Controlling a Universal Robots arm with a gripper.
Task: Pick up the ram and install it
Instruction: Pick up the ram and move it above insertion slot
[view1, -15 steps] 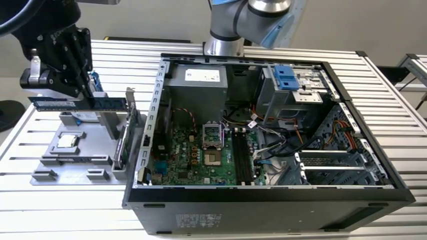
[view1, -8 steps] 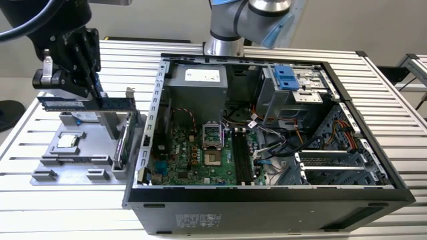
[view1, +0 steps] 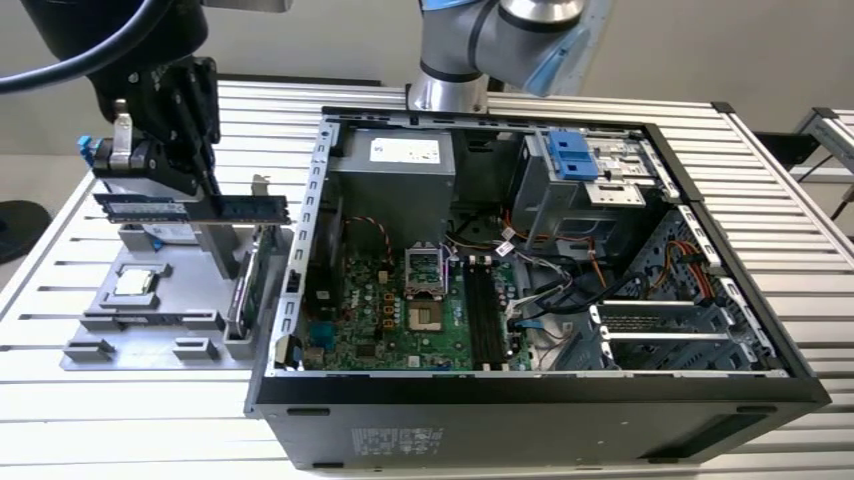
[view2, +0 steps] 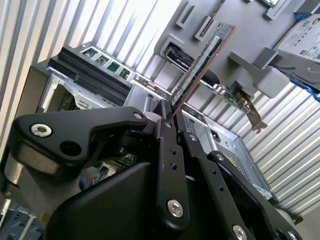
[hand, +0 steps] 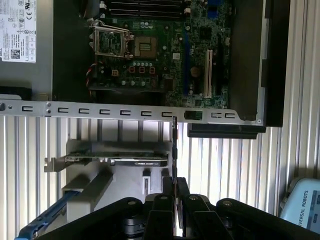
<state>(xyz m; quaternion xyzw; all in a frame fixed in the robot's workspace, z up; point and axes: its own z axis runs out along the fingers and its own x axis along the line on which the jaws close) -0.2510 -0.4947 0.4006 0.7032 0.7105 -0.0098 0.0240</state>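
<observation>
Gripping the middle of the thin blue-green ram stick (view1: 254, 209), the black pincer (view2: 169, 116) holds it over the grey parts tray (view1: 134, 332). Beside the tray, the open black computer case (view1: 534, 398) contains a green motherboard (view1: 387, 320).

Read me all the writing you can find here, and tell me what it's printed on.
White label on the power supply: too small to read.
Sticker on the computer case: too small to read.
Drive label: blurred.
Light-blue device: a maker's name only.
Chips on the ram, held in the fingers: too small to read.
</observation>
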